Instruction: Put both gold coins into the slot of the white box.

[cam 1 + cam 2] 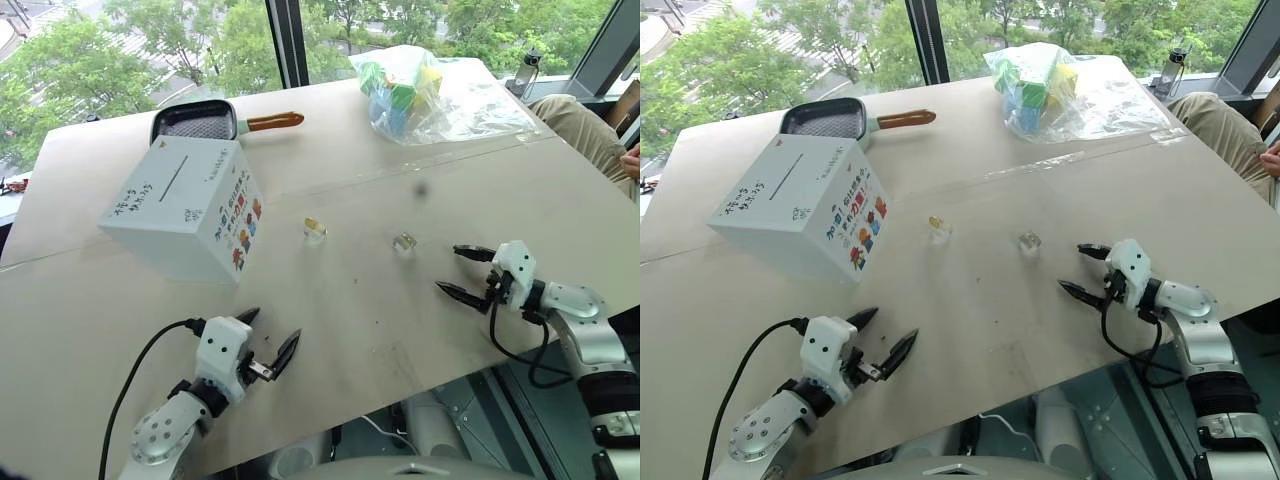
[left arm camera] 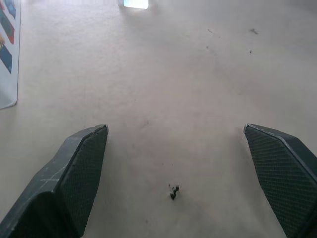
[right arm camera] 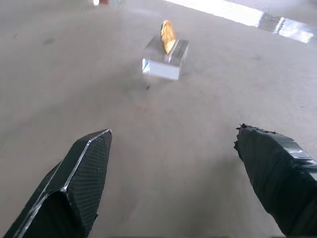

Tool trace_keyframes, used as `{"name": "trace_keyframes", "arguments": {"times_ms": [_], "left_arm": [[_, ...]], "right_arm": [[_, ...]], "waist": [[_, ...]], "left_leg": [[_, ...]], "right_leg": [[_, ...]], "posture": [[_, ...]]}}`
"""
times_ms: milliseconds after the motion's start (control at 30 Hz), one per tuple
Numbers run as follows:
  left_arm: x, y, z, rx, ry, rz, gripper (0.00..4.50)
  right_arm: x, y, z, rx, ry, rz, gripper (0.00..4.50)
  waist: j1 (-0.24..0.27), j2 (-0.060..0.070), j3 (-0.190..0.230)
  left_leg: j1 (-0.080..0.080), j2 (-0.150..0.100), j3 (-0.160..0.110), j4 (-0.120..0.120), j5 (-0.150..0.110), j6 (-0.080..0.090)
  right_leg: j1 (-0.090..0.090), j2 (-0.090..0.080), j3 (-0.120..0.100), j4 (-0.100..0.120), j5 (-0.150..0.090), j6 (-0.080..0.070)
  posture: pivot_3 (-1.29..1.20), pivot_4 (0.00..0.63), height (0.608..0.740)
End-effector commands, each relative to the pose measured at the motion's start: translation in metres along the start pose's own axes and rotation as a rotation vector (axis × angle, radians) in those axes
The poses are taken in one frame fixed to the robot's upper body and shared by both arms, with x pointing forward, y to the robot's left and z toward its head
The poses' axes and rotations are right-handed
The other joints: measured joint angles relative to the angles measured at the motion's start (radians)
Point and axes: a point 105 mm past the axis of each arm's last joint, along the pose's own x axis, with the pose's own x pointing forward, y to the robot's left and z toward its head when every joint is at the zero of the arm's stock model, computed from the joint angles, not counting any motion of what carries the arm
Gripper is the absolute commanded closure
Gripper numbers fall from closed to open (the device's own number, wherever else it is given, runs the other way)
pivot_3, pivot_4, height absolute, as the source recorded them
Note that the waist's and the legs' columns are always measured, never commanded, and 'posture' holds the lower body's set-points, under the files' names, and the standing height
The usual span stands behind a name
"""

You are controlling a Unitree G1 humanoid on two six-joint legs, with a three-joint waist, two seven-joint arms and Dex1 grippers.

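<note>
The white box [image 1: 190,205] sits at the table's left, its dark slot [image 1: 173,179] on the top face and colourful figures on the side. Two gold coins stand on edge in small clear blocks mid-table: one [image 1: 314,226] near the box, the other [image 1: 404,241] further right, seen close up as a gold disc [image 3: 167,35]. My right gripper [image 1: 465,271] is open, just right of that second coin, pointing at it. Near the front edge below the box, my left gripper [image 1: 268,336] is open over bare table; its fingers [image 2: 79,168] hold nothing.
A dark pan with a brown handle [image 1: 200,121] lies behind the box. A clear bag of coloured blocks [image 1: 415,90] sits at the back right. A person's leg [image 1: 580,130] shows at the far right edge. A black cable [image 1: 140,375] runs from my left wrist.
</note>
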Motion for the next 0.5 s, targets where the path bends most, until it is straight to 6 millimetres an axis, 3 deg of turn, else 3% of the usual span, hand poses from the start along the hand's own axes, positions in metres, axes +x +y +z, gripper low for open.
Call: {"name": "trace_keyframes", "arguments": {"times_ms": [33, 300, 500], "left_arm": [[0.004, -0.007, 0.032, 0.056, -0.088, -0.063, 0.00], [0.004, -0.027, 0.074, 0.123, -0.169, -0.258, 0.00], [0.000, -0.038, 0.078, 0.132, -0.134, -0.349, 0.00]], "right_arm": [[0.014, -0.005, 0.033, -0.006, -0.098, -0.071, 0.17], [0.038, -0.005, 0.041, 0.021, -0.110, -0.244, 0.17], [0.052, 0.007, 0.043, 0.013, -0.095, -0.214, 0.17]], "waist": [[0.000, 0.000, 0.000], [0.000, 0.000, 0.000], [-0.002, 0.001, 0.000]], "left_leg": [[0.000, 0.000, 0.000, 0.000, 0.000, 0.000], [0.000, 0.000, -0.001, 0.000, 0.002, -0.005], [0.000, 0.000, 0.000, -0.001, 0.003, -0.005]], "right_leg": [[0.000, 0.000, 0.000, 0.000, 0.000, 0.000], [0.000, 0.000, 0.000, 0.000, 0.000, 0.000], [-0.001, 0.000, 0.000, 0.000, 0.000, 0.000]], "posture": [[0.00, 0.150, 0.721], [0.00, 0.150, 0.721], [0.00, 0.150, 0.721]]}}
